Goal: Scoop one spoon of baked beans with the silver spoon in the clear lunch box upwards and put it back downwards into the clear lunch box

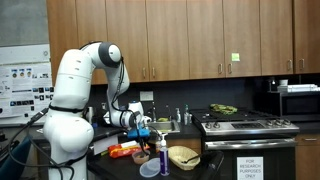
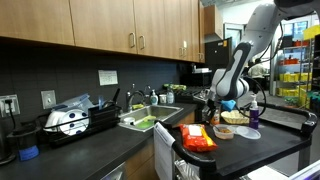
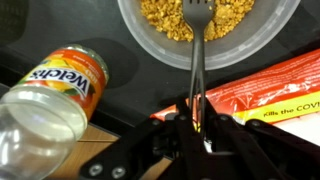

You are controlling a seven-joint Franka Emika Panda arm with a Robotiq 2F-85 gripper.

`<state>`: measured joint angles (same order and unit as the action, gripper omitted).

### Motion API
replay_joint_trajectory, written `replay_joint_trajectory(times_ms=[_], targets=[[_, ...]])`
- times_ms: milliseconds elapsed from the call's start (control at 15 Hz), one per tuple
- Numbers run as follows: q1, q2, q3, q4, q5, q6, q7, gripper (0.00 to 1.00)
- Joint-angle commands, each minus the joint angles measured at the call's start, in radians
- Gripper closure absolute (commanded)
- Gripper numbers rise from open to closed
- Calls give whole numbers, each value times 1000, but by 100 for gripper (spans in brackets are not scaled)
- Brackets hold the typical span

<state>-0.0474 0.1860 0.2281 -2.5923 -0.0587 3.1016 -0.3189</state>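
Observation:
In the wrist view my gripper (image 3: 198, 125) is shut on the handle of a silver utensil (image 3: 197, 55). Its head shows tines like a fork and rests in the baked beans (image 3: 160, 15) inside the clear lunch box (image 3: 135, 35) at the top of that view. The lunch box stands on the dark cart just ahead of the jaws. In both exterior views the gripper (image 1: 142, 127) (image 2: 226, 106) hangs low over the cluttered cart. The utensil is too small to make out there.
A clear Welch's bottle (image 3: 55, 95) lies left of the jaws, and an orange-red packet (image 3: 270, 90) lies to the right. The bottle (image 1: 163, 155) and packet (image 1: 125, 150) crowd the cart. A stove (image 1: 245, 125) and a sink (image 2: 150, 120) stand nearby.

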Motion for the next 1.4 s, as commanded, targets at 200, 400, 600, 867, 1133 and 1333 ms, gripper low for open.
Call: replay_joint_trajectory(times_ms=[200, 400, 600, 867, 1133, 1333], targets=[[35, -52, -65, -36, -80, -52, 5, 96], [54, -61, -86, -36, -111, -80, 7, 96], [71, -70, -101, -36, -139, -106, 7, 96], [94, -79, -124, -36, -180, -142, 16, 96], [109, -82, -142, -39, -216, -169, 23, 96], [114, -81, -151, -40, -238, -179, 28, 96]])
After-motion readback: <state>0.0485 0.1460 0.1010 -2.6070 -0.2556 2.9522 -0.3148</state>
